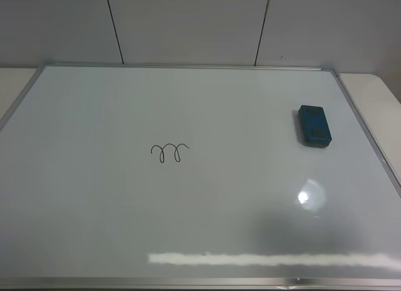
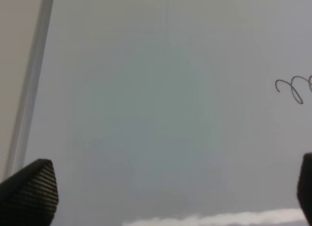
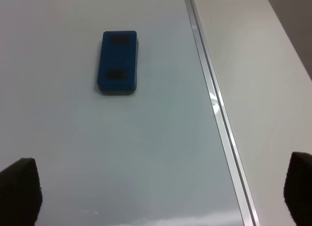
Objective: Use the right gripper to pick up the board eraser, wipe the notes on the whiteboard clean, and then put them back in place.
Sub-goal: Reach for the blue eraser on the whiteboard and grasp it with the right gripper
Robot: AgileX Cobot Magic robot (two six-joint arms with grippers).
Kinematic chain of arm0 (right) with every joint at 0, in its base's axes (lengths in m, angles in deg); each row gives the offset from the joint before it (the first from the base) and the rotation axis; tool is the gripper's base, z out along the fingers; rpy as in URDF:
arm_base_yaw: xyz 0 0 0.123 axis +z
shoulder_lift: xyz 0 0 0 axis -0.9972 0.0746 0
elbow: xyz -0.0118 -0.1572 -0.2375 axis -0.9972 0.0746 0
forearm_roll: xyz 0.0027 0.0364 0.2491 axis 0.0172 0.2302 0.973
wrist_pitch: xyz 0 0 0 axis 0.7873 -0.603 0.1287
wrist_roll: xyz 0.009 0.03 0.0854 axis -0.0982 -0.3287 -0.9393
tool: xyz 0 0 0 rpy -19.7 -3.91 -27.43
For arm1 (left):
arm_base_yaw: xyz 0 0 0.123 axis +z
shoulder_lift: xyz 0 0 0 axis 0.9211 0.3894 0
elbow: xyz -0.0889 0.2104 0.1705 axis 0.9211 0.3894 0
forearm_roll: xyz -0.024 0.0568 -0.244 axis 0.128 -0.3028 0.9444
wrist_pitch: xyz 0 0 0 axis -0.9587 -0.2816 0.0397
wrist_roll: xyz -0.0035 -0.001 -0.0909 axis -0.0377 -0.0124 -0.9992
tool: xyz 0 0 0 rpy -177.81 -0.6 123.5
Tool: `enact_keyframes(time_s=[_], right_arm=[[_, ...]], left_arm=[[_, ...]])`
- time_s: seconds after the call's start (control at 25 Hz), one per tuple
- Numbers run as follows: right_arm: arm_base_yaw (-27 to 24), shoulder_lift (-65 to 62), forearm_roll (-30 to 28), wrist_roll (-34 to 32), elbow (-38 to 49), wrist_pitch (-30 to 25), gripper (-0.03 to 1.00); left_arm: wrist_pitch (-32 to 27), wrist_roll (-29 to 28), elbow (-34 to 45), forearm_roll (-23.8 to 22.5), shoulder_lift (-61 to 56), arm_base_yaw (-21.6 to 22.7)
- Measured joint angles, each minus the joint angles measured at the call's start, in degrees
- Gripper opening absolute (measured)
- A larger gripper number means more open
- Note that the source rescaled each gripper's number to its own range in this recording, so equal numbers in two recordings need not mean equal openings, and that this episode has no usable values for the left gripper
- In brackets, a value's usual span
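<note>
The whiteboard (image 1: 207,203) fills most of the exterior high view. The board eraser (image 1: 313,125), a teal-blue block with two dark patches, lies flat on the board near its right edge; it also shows in the right wrist view (image 3: 117,62). The notes (image 1: 170,152), a small black looped scribble, sit left of the board's middle and show at the edge of the left wrist view (image 2: 294,87). Neither arm shows in the exterior high view. My right gripper (image 3: 161,199) is open and empty, well short of the eraser. My left gripper (image 2: 170,189) is open and empty above bare board.
The board's silver frame (image 3: 214,104) runs beside the eraser, with pale table (image 3: 263,80) beyond it. The frame's left side (image 2: 31,84) shows in the left wrist view. A grey panelled wall (image 1: 188,27) stands behind the board.
</note>
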Motion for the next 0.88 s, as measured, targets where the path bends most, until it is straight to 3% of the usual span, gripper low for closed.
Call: enact_keyframes(time_s=[0.88], right_arm=[[0.0, 4.1, 1.0, -1.0, -1.6, 0.1, 1.0]], left_arm=[[0.0, 0.0, 0.0, 0.0, 0.0, 0.0]])
